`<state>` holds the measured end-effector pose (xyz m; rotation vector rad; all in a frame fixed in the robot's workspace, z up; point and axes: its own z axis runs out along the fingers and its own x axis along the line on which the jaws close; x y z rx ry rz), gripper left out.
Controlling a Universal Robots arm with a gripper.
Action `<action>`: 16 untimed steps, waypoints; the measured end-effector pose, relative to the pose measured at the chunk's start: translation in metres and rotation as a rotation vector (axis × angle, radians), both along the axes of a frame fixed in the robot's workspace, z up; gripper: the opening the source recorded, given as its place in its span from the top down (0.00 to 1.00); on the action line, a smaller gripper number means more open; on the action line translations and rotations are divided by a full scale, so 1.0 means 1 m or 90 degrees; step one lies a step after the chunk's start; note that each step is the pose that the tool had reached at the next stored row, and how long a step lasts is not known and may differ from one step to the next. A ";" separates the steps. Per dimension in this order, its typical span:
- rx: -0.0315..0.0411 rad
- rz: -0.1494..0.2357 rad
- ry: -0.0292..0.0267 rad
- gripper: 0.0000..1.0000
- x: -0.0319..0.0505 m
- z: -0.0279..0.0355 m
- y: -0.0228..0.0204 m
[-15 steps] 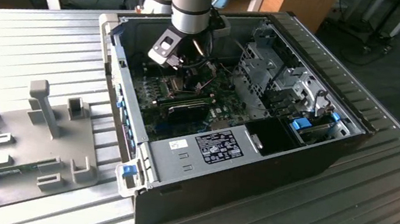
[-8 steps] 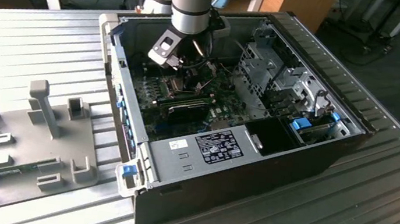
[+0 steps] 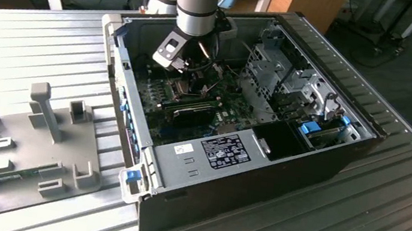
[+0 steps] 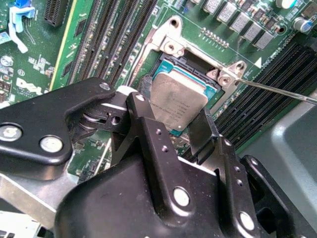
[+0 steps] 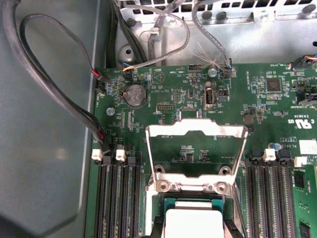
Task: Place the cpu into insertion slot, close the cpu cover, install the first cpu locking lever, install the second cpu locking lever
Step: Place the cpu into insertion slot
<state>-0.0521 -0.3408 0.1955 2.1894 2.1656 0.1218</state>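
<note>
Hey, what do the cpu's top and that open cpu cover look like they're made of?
The cpu: its top looks like metal with a smooth, reflective finish, showing grey-brown in one wrist view and glaring white in the other. The cpu cover: probably thin stamped sheet metal, maybe steel, bright and silvery, with bent edges and a cut-out middle that catch the light.

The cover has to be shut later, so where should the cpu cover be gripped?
Probably by its free cross-bar, opposite the hinge at the insertion slot: the cpu cover is swung open and its cut-out middle offers no hold. Come from the side away from the slot, where the gripper holds the cpu.
</note>
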 end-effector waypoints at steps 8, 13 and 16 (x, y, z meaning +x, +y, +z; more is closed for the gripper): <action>0.0000 0.004 0.0000 0.46 0.0004 0.0000 0.0000; 0.0014 0.004 -0.0003 0.46 0.0000 -0.0006 0.0000; 0.0019 0.004 -0.0003 0.46 -0.0003 -0.0011 0.0000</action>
